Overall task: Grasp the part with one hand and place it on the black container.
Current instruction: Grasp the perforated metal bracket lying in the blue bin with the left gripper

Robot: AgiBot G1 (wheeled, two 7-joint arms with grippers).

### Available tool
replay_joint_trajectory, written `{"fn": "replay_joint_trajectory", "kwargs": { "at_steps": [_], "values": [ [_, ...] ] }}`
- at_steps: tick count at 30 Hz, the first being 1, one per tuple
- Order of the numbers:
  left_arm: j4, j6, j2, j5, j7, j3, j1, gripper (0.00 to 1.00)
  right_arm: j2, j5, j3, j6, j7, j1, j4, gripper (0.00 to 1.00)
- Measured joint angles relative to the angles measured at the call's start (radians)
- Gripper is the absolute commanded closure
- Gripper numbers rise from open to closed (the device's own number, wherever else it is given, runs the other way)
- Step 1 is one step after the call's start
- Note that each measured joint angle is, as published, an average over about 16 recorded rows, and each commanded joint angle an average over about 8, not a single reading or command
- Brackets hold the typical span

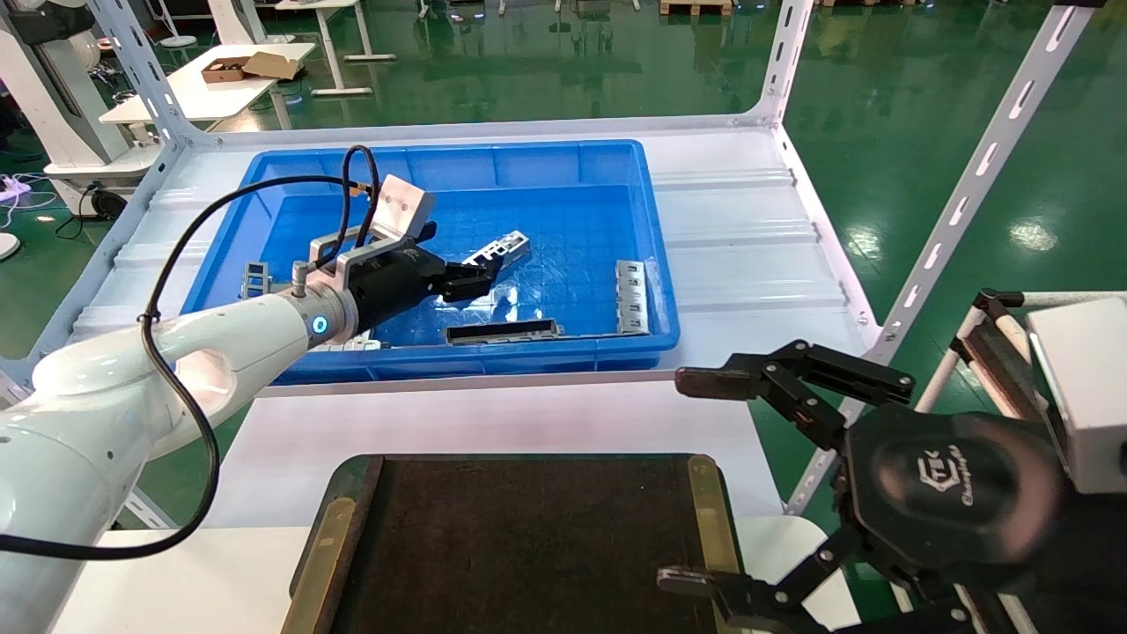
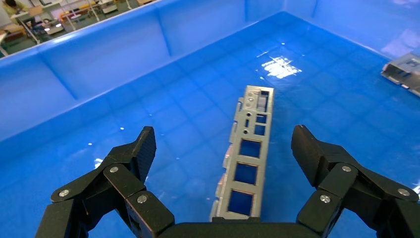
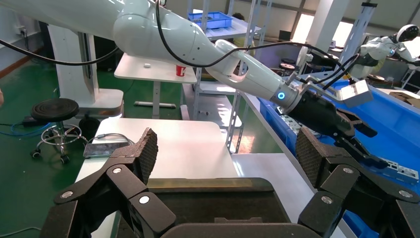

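The part [image 1: 500, 249], a slim silver channel bracket with square cut-outs, lies on the floor of the blue bin [image 1: 458, 151]. My left gripper [image 1: 480, 275] is open and low inside the bin, just short of the part's near end. In the left wrist view the part [image 2: 250, 153] lies lengthwise between the spread fingers of my left gripper [image 2: 224, 145], touching neither. The black container [image 1: 528, 546] sits empty on the white table in front of me. My right gripper [image 1: 687, 480] is open and empty, parked beside the container's right edge [image 3: 218, 198].
A dark long bar [image 1: 502, 331] lies by the bin's front wall. Flat grey stamped plates lie at the bin's right [image 1: 631, 295] and left [image 1: 254, 279]; one shows in the left wrist view [image 2: 403, 69]. White slotted rack posts [image 1: 968, 185] flank the shelf.
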Motion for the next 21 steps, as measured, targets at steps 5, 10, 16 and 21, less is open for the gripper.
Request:
{"fn": "replay_joint_trajectory", "kwargs": {
  "at_steps": [5,10,16,21],
  "values": [
    [0.001,-0.004,0.006,-0.005,-0.001,-0.001,0.008,1.0,0.0,0.0,0.0,0.0,0.0,0.0,0.0,1.0],
    [-0.002,-0.007,0.009,-0.007,-0.006,0.002,0.015,1.0,0.0,0.0,-0.001,0.0,0.0,0.0,0.0,1.0],
    [-0.007,-0.012,0.01,-0.007,-0.016,0.008,0.022,1.0,0.0,0.001,-0.001,0.0,-0.001,0.0,0.0,1.0],
    [-0.01,-0.015,0.01,-0.008,-0.026,0.014,0.027,1.0,0.001,0.001,-0.001,0.001,-0.001,0.0,0.0,1.0]
  ]
}}
